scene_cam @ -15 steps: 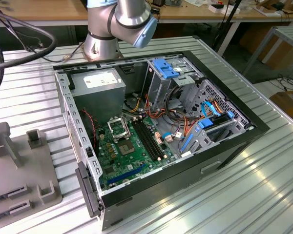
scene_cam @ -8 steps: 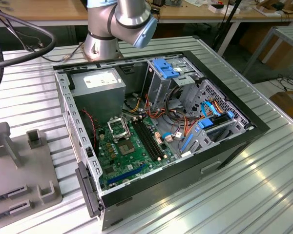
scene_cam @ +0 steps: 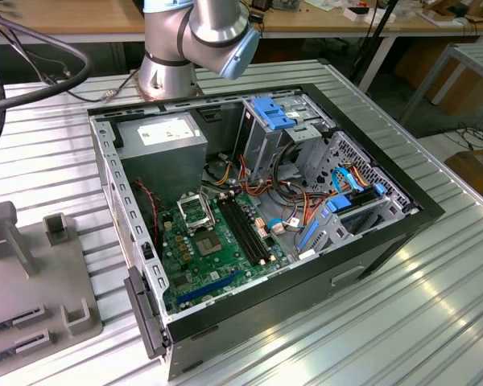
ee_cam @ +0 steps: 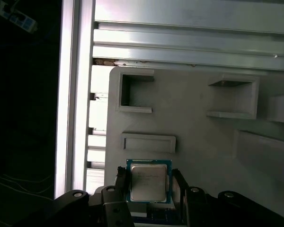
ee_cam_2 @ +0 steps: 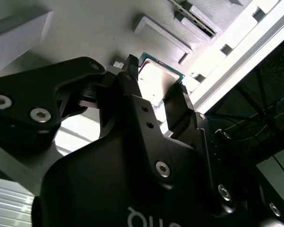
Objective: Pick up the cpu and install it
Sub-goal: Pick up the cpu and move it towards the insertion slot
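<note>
The end effector (ee_cam: 149, 174) sits around the cpu (ee_cam: 149, 182), and pinches it. We think a crooked hold could make the cpu tip or slip. It is held flat, shiny top up, above the grey tray (ee_cam: 203, 142) on the bench (ee_cam: 180, 42); it is square, so no side is long.

The exterior view is bright, glare streaking the table (scene_cam: 402, 322); the second wrist view is bright too, glare whitening the cpu (ee_cam_2: 157, 84).
</note>
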Robot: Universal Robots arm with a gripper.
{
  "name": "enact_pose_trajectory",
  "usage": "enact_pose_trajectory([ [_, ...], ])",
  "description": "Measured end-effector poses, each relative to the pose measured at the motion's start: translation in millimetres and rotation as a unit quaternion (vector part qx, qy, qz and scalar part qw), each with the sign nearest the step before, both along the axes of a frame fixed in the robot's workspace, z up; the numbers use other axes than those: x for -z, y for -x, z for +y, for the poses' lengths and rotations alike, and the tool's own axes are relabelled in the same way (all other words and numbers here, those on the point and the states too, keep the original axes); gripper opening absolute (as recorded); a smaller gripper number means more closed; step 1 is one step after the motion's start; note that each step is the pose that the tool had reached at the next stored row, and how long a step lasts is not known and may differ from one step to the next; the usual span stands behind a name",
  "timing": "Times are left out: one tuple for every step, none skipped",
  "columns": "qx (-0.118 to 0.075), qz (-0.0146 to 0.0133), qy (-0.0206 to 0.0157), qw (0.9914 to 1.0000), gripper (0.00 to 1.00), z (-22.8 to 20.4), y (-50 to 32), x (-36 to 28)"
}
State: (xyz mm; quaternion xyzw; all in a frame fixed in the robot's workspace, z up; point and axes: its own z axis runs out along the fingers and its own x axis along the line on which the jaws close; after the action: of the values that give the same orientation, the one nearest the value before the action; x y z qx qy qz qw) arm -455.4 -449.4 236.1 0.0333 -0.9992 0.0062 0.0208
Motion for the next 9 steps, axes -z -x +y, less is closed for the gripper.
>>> enact_pose_trajectory([
  [0.0,0.0,0.0,1.0,0.47,0.0,0.1,-1.1],
  [0.0,0.0,0.0,1.0,0.47,0.0,0.0,-2.2],
  [0.0,0.0,0.0,1.0,0.47,0.0,0.0,-3.1],
  [0.0,-0.0001,0.0,1.0,0.47,0.0,0.0,-4.8],
  [0.0,-0.0001,0.0,1.0,0.47,0.0,0.0,-6.2],
  [0.0,0.0,0.0,1.0,0.47,0.0,0.0,-7.1],
  [0.0,0.0,0.0,1.0,0.47,0.0,0.0,-8.3],
  [0.0,0.0,0.0,1.0,0.47,0.0,0.0,-9.2],
  [0.0,0.0,0.0,1.0,0.47,0.0,0.0,-10.5],
])
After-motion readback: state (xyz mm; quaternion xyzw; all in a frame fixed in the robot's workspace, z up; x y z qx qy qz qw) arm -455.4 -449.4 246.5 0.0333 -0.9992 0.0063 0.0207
